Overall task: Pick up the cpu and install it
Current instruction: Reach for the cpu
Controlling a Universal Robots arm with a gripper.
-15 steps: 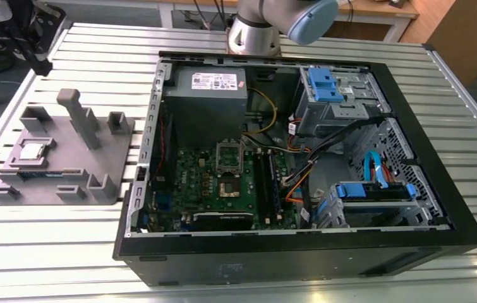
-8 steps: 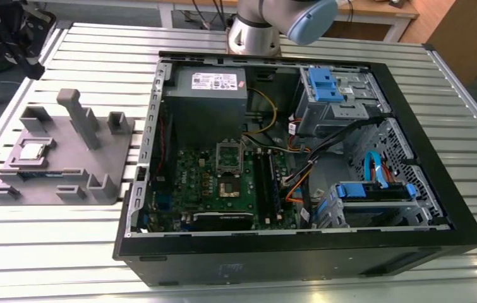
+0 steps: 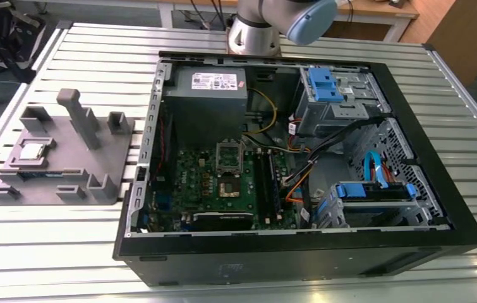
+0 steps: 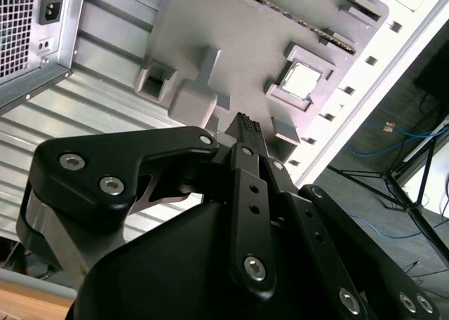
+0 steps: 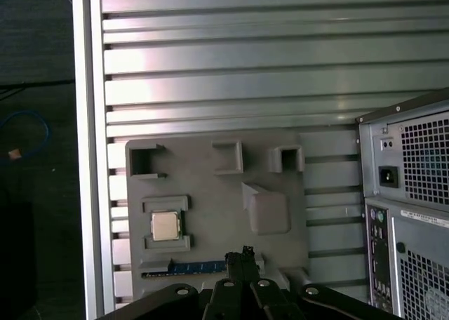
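Black gripper (image 4: 244,123) large in the foreground, fingers closed together. Just beyond the tips, grey plastic fixture (image 4: 231,32) lying on slatted metal table (image 4: 105,116). Silvery cpu (image 4: 302,80) seated in a square recess near frame centre. Perforated computer case (image 4: 35,25) at one corner.

The cpu (image 5: 166,226) is silvery with a pale rim; its holder (image 5: 210,187) is plain grey. The tabletop (image 5: 231,67) is silver, ribbed in parallel bands. The pincer (image 4: 245,127) is black. The computer case (image 3: 306,268) is black, with a green circuit board (image 3: 192,189) and blue clips (image 3: 323,85).
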